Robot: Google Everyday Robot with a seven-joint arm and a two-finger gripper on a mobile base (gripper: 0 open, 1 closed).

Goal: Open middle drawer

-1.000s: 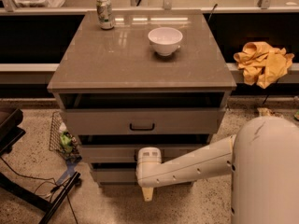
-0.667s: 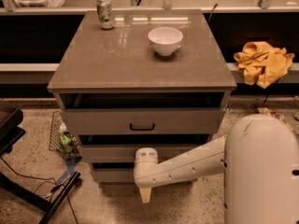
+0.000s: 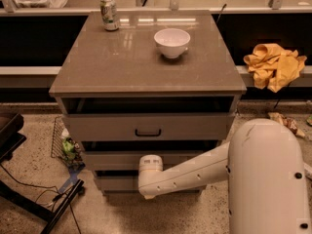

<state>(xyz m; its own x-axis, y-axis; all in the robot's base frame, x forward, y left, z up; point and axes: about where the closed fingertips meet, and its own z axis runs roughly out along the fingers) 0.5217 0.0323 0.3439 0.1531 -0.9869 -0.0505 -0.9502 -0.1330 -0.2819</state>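
Note:
The cabinet has three grey-beige drawers. The middle drawer [image 3: 109, 160] shows as a flat front under the top drawer [image 3: 102, 128], level with the other fronts. My white arm [image 3: 195, 172] reaches in from the lower right across its front. The gripper [image 3: 149, 178] is at the arm's end, right in front of the middle and lowest drawer [image 3: 114, 183] fronts near their centre. It hides the middle drawer's handle. The top drawer's black bar handle [image 3: 147, 132] is in plain view.
On the cabinet top [image 3: 107, 67] stand a white bowl [image 3: 171, 42] and a drink can [image 3: 109, 13]. A yellow cloth [image 3: 274, 65] lies on the ledge at right. A wire basket [image 3: 63, 143] and black stand legs [image 3: 34, 199] with cables sit on the floor at left.
The arm and its large white shoulder have shifted a little to the left. The gripper end now sits slightly further left and closer against the drawer fronts. The drawers have not moved.

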